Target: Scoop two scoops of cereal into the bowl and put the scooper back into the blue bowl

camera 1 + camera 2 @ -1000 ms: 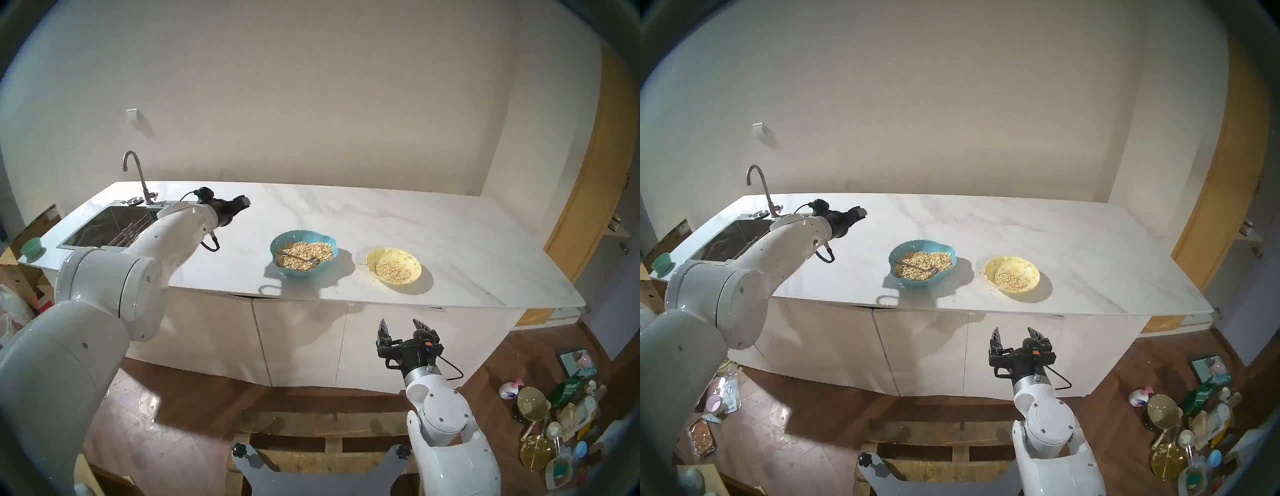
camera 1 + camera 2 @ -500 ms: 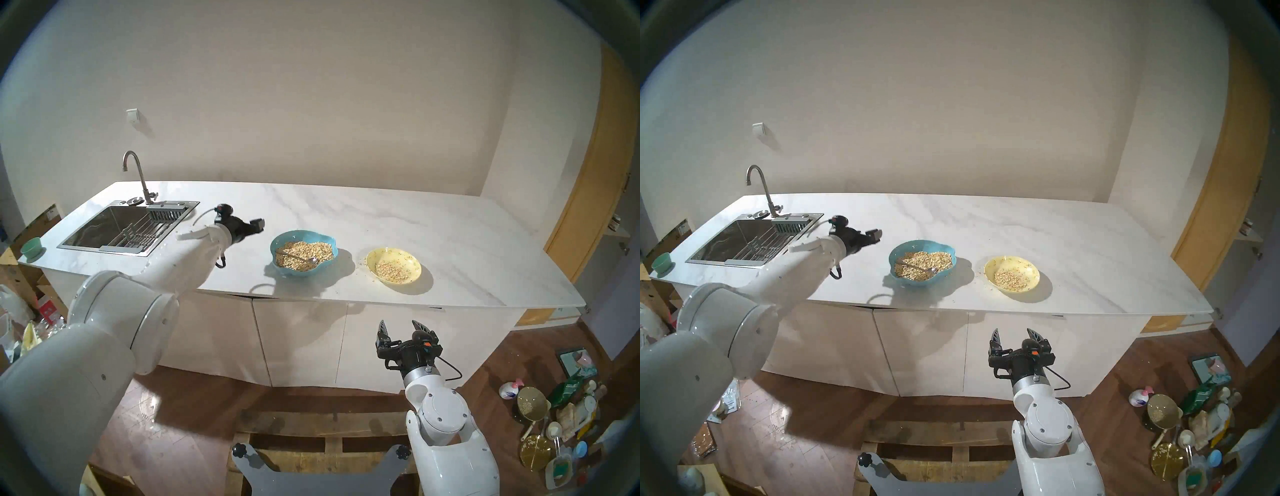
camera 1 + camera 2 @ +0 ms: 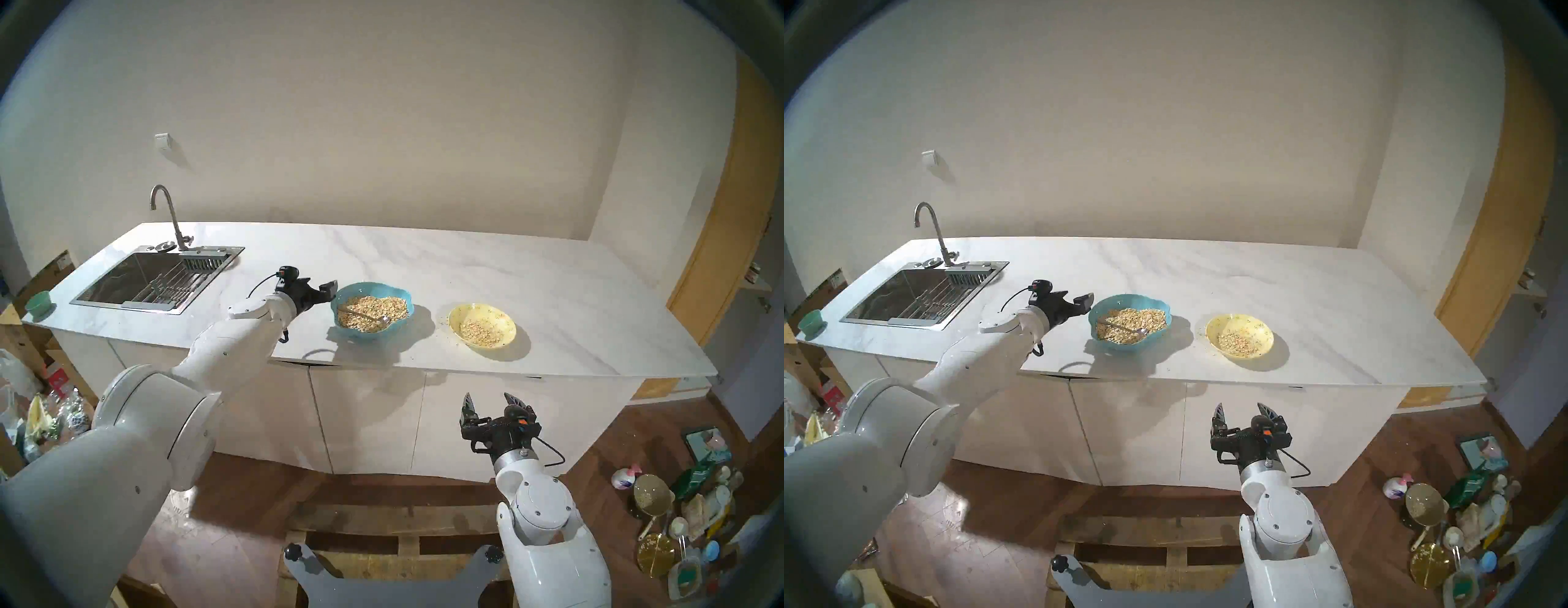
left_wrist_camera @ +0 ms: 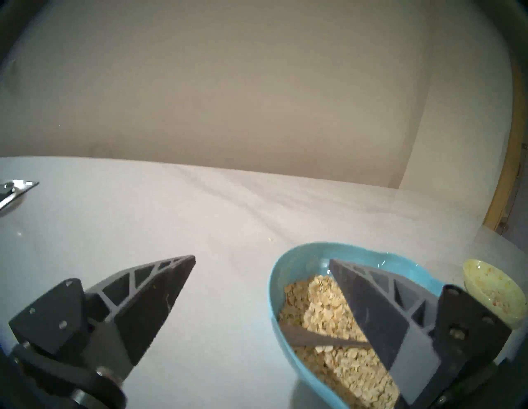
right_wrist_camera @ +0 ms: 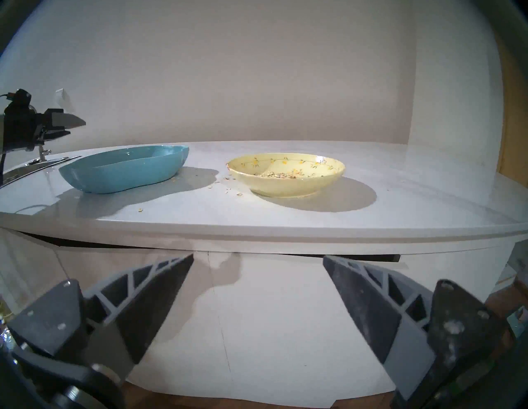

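My left arm has swung in from the sink side; its left claw [image 3: 327, 290] now hangs wide and empty beside the blue bowl [image 3: 339, 297] on the bench [image 3: 551, 297]. The scooper [image 3: 365, 316] lies in the cereal [image 3: 377, 306], ungrasped. The right claw [image 3: 491, 403] is wide, idle.

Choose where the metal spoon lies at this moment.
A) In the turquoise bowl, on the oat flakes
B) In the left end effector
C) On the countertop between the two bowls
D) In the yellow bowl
A: the metal spoon lies on the oat flakes inside the turquoise bowl, and the open left end effector holds nothing.
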Controlling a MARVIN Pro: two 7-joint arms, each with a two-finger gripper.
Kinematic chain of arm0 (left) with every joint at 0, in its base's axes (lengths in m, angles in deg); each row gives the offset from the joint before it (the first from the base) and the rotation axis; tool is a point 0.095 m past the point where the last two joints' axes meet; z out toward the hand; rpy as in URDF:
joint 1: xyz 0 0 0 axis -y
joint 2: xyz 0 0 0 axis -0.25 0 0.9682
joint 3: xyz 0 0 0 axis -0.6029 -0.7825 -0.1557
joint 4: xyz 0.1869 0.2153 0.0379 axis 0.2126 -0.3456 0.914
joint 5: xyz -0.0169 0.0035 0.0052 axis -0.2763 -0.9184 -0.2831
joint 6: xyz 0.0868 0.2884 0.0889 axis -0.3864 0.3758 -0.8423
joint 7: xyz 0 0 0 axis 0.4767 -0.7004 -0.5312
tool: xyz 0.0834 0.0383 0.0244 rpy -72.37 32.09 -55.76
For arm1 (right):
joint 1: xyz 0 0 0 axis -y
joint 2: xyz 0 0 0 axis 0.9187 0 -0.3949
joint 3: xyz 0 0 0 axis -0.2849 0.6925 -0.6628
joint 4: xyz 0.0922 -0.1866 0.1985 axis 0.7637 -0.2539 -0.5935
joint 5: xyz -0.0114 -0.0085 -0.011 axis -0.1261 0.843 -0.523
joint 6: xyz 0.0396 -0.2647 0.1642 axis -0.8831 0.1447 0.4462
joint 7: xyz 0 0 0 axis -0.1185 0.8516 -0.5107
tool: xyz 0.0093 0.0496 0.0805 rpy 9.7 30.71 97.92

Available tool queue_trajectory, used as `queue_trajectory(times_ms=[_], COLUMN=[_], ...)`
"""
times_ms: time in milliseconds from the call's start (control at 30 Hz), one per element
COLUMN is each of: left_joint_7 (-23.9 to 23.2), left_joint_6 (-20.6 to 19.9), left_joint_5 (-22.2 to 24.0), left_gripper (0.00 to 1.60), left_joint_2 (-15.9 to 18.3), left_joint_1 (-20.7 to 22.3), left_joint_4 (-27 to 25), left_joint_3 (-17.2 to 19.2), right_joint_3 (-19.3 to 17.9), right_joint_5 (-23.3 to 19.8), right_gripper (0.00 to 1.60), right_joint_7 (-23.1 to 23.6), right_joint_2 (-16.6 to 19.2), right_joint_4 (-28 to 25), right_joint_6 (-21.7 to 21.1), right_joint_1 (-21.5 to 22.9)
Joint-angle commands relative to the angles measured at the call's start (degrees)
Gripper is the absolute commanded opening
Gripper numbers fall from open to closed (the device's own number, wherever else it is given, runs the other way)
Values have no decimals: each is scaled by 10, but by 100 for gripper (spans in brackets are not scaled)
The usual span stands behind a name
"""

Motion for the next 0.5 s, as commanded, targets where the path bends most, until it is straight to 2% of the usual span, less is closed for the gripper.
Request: queue_trajectory(times_ms=[0,133,300,467], left_joint_7=[-2,1,8,20], left_joint_6=[41,54,71,83], left_joint_5=[0,-3,-6,-9], left_gripper=[160,160,160,160], left_joint_2=[11,20,33,53], left_joint_1=[12,-3,-41,-100], left_joint_4=[-53,-89,-157,-256], left_joint_3=[8,11,16,25], right_joint_3=[0,0,0,0], right_joint_5=[0,0,0,0], right_gripper=[160,160,160,160], right_joint_7=[0,0,0,0], right_joint_2=[0,0,0,0], right_joint_4=[-12,-12,-12,-12], right_joint_6=[4,4,4,4], right_joint_1=[6,6,7,7])
